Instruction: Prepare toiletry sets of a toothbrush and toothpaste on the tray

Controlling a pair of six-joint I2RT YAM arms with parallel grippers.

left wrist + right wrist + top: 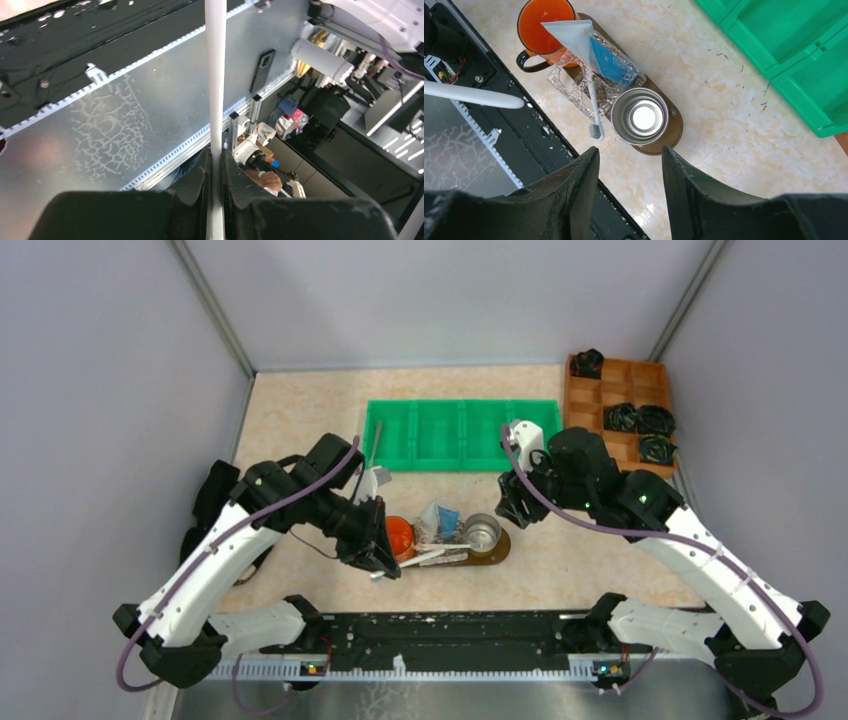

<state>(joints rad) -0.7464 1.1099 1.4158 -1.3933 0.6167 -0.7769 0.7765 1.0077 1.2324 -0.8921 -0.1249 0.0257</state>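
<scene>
My left gripper [216, 156] is shut on a slim white toothbrush [216, 90], whose handle runs straight up between the jaws. From above, this gripper [380, 558] hangs at the left end of the dark brown tray [497, 548]. In the right wrist view the held toothbrush [474, 95] pokes in from the left. On the tray [671, 135] a clear glass dish [569, 85] holds a white tube [574, 37], a blue packet [609, 62] and a second toothbrush [594, 105]. My right gripper [630, 152] stands open and empty, above the tray's right end.
An orange mug [544, 22] and a steel cup [642, 116] stand on the tray. A green compartmented bin [460, 433] lies behind it, and an orange-brown box [620, 405] with black items sits at the back right. The black base rail [450, 635] runs along the near edge.
</scene>
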